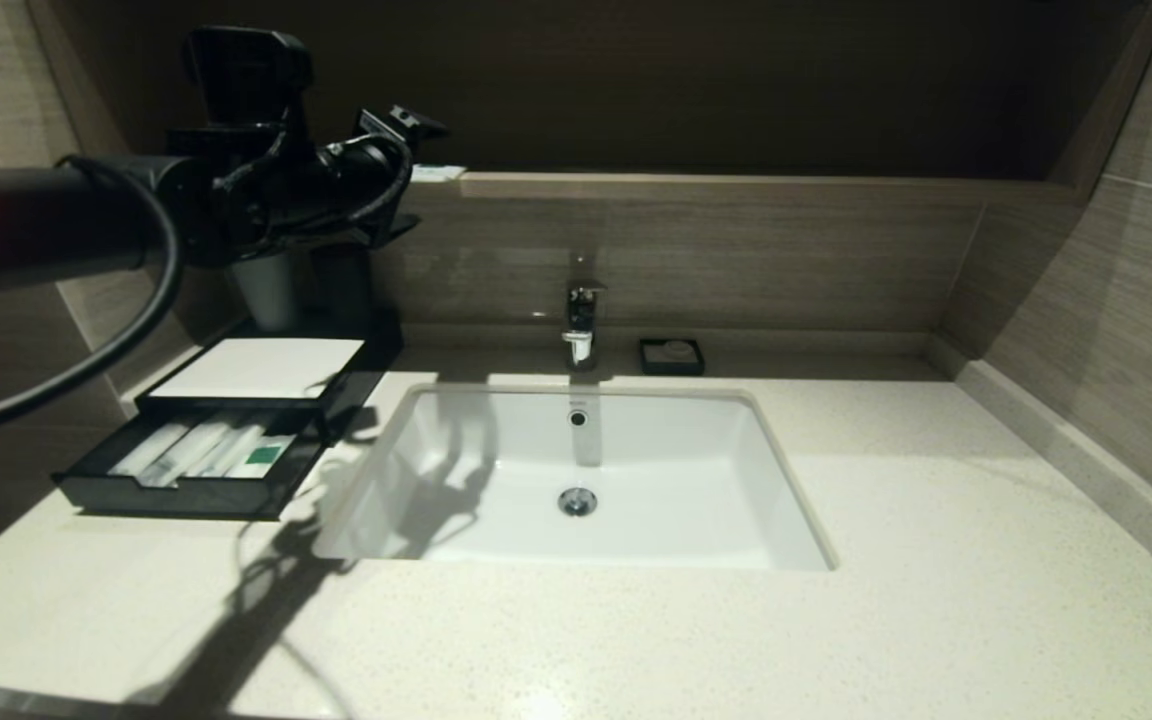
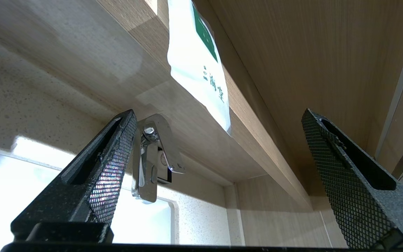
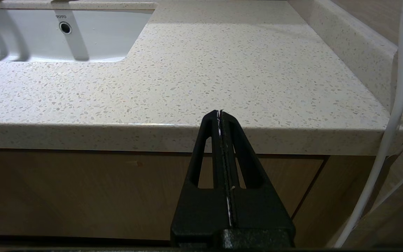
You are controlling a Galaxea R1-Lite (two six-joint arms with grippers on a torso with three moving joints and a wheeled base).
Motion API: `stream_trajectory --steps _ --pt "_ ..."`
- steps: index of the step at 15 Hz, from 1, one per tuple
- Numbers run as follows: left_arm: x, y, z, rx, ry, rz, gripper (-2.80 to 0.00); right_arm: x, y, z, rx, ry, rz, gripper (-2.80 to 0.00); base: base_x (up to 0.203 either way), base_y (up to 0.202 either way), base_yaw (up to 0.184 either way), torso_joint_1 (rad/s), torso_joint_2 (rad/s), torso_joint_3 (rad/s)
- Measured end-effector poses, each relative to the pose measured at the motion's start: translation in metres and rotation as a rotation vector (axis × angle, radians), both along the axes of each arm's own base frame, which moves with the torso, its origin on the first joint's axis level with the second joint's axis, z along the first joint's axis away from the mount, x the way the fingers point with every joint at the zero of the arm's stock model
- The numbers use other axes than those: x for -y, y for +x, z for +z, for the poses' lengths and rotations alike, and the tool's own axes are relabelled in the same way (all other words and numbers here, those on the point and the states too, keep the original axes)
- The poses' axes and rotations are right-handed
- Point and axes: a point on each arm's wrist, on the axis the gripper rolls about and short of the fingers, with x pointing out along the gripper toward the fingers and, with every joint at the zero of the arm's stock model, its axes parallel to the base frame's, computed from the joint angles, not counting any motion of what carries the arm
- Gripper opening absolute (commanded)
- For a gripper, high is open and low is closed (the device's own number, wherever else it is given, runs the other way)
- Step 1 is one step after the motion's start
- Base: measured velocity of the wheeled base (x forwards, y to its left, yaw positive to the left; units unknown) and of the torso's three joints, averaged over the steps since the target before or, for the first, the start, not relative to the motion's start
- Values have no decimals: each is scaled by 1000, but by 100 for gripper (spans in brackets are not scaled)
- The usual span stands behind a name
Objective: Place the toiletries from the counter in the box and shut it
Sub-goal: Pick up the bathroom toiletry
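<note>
A: Where's the left gripper (image 2: 219,147) relative to the target?

B: Up at the wood-grain ledge (image 1: 716,186), left end, fingers (image 2: 107,168) spread wide with nothing between them. The sachet (image 2: 198,66) lies flat on the ledge, ahead of the fingertips and not yet between them. One corner overhangs the ledge's front lip.

A: Long axis?

B: From the left wrist view it looks to run roughly along the ledge, green mark at the far end. In the head view only a sliver of white (image 1: 436,172) shows just past the gripper. That overhanging corner is probably the easiest thing to pinch.

A: Which arm?

B: Left, clearly. The right gripper (image 3: 220,115) is parked just above table height, fingers pressed together, well away.

A: Clearance?

B: Tight, I'd say. Dark wall behind the ledge, side wall close on the left, cup (image 1: 266,290) below the arm. Faucet (image 1: 581,320) is off to the side, not in the way.

A: Drop-off?

B: Box (image 1: 256,368) sits on the table left of the sink (image 1: 576,480), almost under the arm. Its drawer (image 1: 198,470) is pulled out, with packets already inside. Can't see a second packet on the ledge from here.
</note>
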Motion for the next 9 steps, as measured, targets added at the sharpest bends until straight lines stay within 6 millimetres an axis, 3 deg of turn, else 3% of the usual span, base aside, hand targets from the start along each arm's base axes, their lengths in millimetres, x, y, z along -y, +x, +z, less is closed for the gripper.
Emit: stream_trajectory --steps 1,2,9 --pt "0 1 0 1 -1 -5 0 0 0 0 0 0 0 -280 0 0 0 0 0 0" --pt "0 1 -1 0 -1 -9 -280 0 0 0 0 0 0 -280 0 0 0 0 0 0" --pt "-3 8 -6 15 -4 -1 -280 0 0 0 0 0 0 -280 0 0 0 0 0 0"
